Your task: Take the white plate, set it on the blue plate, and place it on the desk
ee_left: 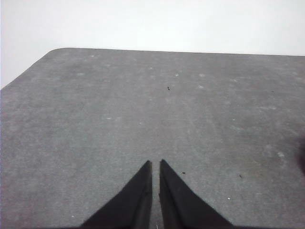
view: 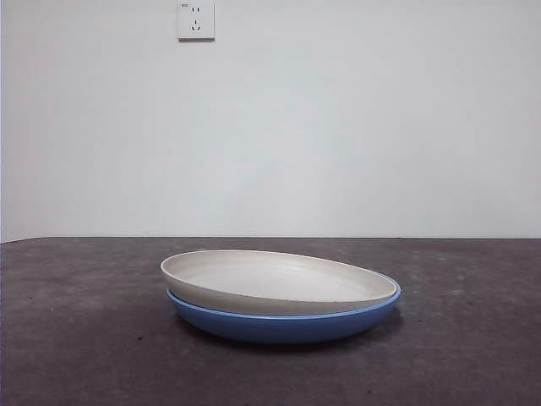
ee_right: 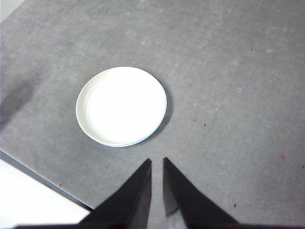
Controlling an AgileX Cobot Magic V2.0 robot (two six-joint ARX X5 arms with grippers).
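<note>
White plate (view: pixel 279 281) sits tilted on blue plate (view: pixel 283 326), mid-worktop (view: pixel 76 338), both arms away.
We see left gripper (ee_left: pixel 155 164) and right gripper (ee_right: pixel 156 162) jaws nearly closed, empty; a rim grab could drag or tip both plates.

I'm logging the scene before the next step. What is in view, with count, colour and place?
white plate: one, cream-white, nested slightly tilted in the blue plate, mid-desk.
blue plate: one, glossy blue, on the desk under the white plate.
desk: one, dark grey, mottled.
wall socket: one, white, on the back wall.
left hand: one, black, shut, above bare desk.
right hand: one, black, nearly shut, above the desk near the plates.
</note>
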